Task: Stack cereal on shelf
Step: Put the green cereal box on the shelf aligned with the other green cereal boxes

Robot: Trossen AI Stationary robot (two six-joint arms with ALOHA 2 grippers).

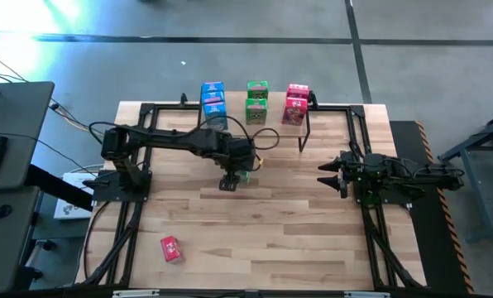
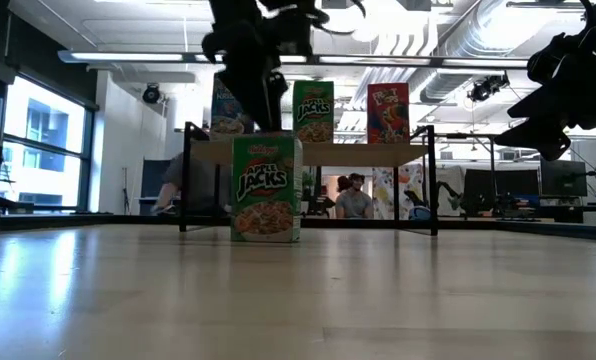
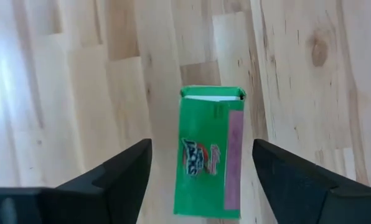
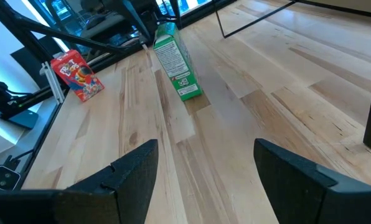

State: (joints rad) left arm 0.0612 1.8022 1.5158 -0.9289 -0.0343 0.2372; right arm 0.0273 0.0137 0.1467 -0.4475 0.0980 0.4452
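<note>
Near the surface's (image 1: 296, 232) middle, in front of the shelf (image 1: 306, 122), we see the left gripper (image 3: 201, 171) hovering with fingers spread around an upright green cereal box (image 3: 209, 151), not touching it. At the right, the right gripper (image 1: 330, 175) waits, fingers open.

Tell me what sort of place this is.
Likely a robotics lab in an open-plan workspace: exposed ceiling ducts, a person at a desk behind the table, and cereal boxes on a small shelf.

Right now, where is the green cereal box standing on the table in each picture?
High view: green box mid-table, under the left gripper.
Low view: left of centre, before the shelf.
Left wrist view: centre, between open fingers.
Right wrist view: upper middle.
Shared landmark: the box's green carton.
</note>
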